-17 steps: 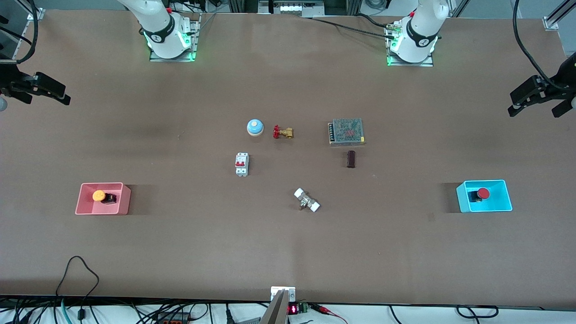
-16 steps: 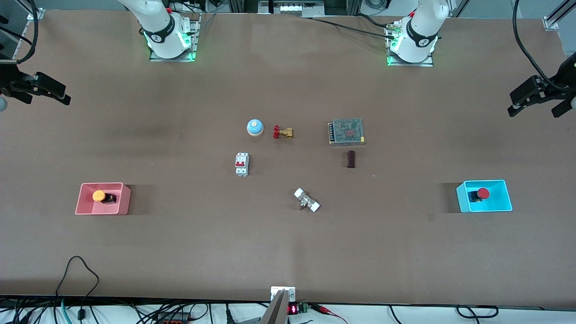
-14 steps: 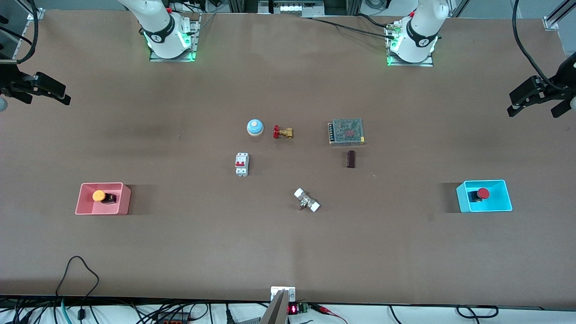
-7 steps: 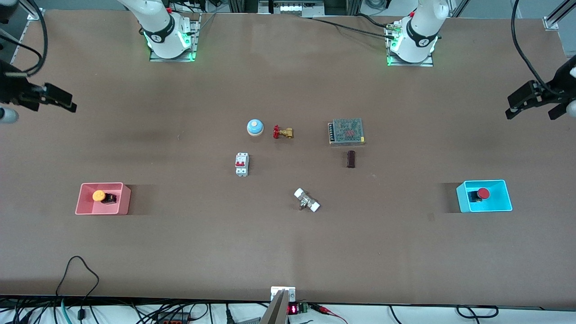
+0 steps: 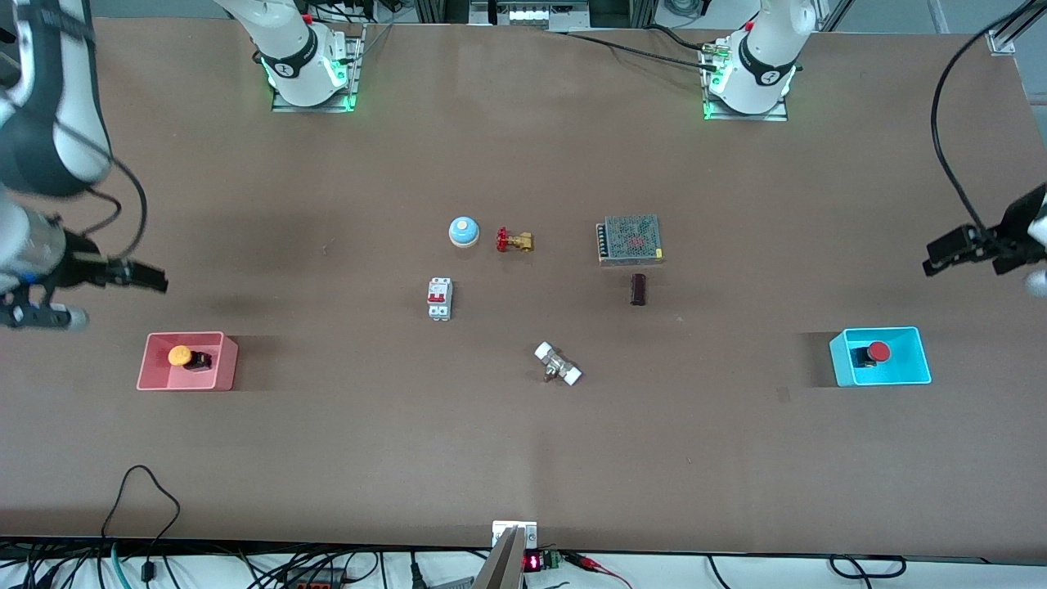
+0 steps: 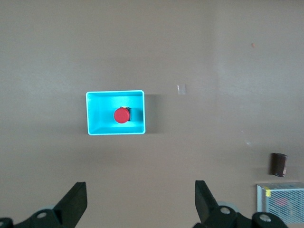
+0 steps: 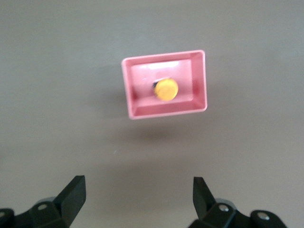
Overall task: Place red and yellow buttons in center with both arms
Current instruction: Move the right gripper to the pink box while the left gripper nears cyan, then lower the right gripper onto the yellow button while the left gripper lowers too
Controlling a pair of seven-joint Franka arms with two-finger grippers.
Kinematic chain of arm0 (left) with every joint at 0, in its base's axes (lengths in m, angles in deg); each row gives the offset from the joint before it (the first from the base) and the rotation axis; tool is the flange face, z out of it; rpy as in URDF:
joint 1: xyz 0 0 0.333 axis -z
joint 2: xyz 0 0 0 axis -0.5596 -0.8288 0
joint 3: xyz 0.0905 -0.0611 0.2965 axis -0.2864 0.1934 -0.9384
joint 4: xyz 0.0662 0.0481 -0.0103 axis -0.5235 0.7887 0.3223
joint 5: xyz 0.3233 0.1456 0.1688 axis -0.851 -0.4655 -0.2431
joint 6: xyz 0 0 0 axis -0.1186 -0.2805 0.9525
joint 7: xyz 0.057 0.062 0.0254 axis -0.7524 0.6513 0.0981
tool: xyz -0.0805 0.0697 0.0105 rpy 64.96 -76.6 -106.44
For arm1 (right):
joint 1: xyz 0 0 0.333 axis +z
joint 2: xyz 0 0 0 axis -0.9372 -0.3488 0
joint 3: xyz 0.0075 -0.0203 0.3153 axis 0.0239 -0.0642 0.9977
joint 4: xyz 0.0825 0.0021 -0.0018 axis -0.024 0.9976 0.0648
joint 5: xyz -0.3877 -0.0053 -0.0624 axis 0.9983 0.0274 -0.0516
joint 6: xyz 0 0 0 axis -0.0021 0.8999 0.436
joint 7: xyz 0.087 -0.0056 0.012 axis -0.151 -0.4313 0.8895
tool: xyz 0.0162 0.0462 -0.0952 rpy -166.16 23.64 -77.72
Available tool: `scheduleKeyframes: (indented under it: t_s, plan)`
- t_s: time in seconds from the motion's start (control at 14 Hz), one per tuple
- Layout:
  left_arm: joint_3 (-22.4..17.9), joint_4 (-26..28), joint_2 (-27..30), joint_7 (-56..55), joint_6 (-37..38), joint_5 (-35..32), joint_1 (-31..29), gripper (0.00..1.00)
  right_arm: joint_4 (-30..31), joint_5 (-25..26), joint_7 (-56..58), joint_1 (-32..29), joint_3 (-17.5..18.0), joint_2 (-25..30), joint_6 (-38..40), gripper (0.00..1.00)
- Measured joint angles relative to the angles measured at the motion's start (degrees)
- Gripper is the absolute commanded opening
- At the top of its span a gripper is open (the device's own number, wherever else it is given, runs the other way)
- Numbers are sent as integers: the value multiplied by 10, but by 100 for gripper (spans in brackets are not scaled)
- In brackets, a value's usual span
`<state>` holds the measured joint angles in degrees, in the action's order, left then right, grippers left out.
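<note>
The red button sits in the cyan tray at the left arm's end of the table. The yellow button sits in the pink tray at the right arm's end. My left gripper is open and empty, up over bare table close to the cyan tray. Its wrist view shows the red button ahead of the open gripper. My right gripper is open and empty, over bare table close to the pink tray. Its wrist view shows the yellow button ahead of the open gripper.
Around the bare tabletop centre lie a blue bell, a brass valve, a white breaker, a mesh power supply, a dark cylinder and a white-ended fitting.
Both grippers have swung from the table's ends toward their trays. The right arm moved more. The buttons and trays have not moved.
</note>
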<state>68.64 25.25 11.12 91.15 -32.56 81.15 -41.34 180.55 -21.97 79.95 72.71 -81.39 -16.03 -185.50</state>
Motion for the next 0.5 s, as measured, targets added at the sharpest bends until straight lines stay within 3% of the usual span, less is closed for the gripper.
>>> scheduleKeyframes:
  t_s: [0.29,0.5]
  plan:
    - [0,2,-62,38,-51,0,-27,100,-82,2,8,-17,0,-131,-54,100]
    - [0,3,-113,53,-84,0,-37,100,-101,2,8,-25,-1,-187,-98,100]
